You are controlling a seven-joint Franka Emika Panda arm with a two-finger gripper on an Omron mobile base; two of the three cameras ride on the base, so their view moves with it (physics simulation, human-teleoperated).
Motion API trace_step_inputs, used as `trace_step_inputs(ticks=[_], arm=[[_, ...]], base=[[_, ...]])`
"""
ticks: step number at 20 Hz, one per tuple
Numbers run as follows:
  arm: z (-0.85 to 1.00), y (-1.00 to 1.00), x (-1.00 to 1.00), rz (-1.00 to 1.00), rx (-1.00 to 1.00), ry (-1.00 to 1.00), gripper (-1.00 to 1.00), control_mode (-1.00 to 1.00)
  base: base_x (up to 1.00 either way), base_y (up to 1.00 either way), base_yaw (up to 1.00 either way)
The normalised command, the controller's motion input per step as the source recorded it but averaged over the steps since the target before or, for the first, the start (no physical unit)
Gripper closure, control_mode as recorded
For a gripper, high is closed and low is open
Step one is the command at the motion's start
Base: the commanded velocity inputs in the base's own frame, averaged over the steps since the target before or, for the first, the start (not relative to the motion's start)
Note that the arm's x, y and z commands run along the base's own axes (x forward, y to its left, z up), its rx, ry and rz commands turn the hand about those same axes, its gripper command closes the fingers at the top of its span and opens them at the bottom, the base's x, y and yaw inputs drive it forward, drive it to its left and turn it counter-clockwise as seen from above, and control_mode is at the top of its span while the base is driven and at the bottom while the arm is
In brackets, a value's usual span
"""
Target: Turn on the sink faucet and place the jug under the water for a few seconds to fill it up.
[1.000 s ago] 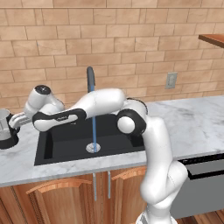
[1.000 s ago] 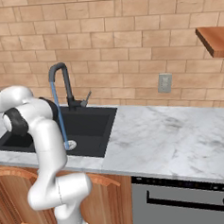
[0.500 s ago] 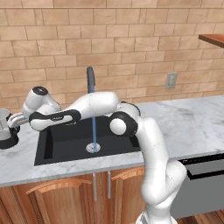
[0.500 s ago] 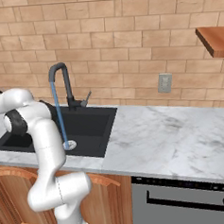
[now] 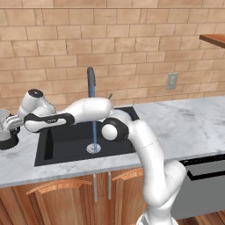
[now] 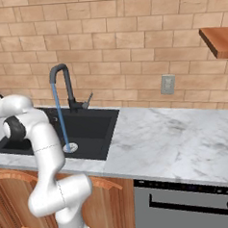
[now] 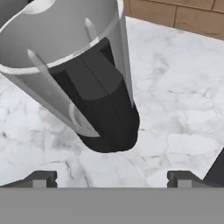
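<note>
The clear glass jug [image 7: 74, 65] with its black handle and base stands on the marble counter, close ahead of my gripper [image 7: 111, 179]. The dark fingertips [image 7: 41, 178] are wide apart with nothing between them, so the gripper is open. In the left base view the jug [image 5: 5, 131] sits left of the black sink [image 5: 66, 140], and my gripper [image 5: 13, 123] is right beside it. The gooseneck faucet [image 5: 91, 81] runs, and a blue stream of water [image 5: 93, 132] falls to the drain. The right base view shows the faucet [image 6: 60, 74], its lever [image 6: 88, 99] and the water [image 6: 62, 124].
A brick wall with an outlet [image 6: 168, 84] backs the marble counter [image 6: 175, 140]. A wooden shelf [image 6: 218, 41] hangs at the upper right. A dishwasher [image 6: 190, 207] sits under the counter on the right, and wooden cabinet doors [image 5: 57, 197] are below the sink.
The arm has stretched further left across the sink, bringing the gripper closer to the jug. The water keeps running.
</note>
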Motion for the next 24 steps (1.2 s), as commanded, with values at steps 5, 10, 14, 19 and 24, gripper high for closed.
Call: trace_step_inputs(ticks=[5, 10, 14, 19, 24], arm=[[-0.17, 0.12, 0.09, 0.0, -0.03, 0.06, -1.0, -1.0], [-0.05, 0.01, 0.12, 0.0, -0.01, 0.04, -1.0, -1.0], [-0.06, 0.01, 0.18, 0.0, 0.0, 0.04, -1.0, -1.0], [-0.18, 0.0, 0.14, 0.0, 0.0, 0.0, -1.0, -1.0], [-0.14, 0.13, 0.07, 0.0, 0.0, 0.0, -1.0, -1.0]], base=[[0.0, 0.0, 0.0], [0.0, 0.0, 0.0], [0.0, 0.0, 0.0], [0.0, 0.0, 0.0], [0.0, 0.0, 0.0]])
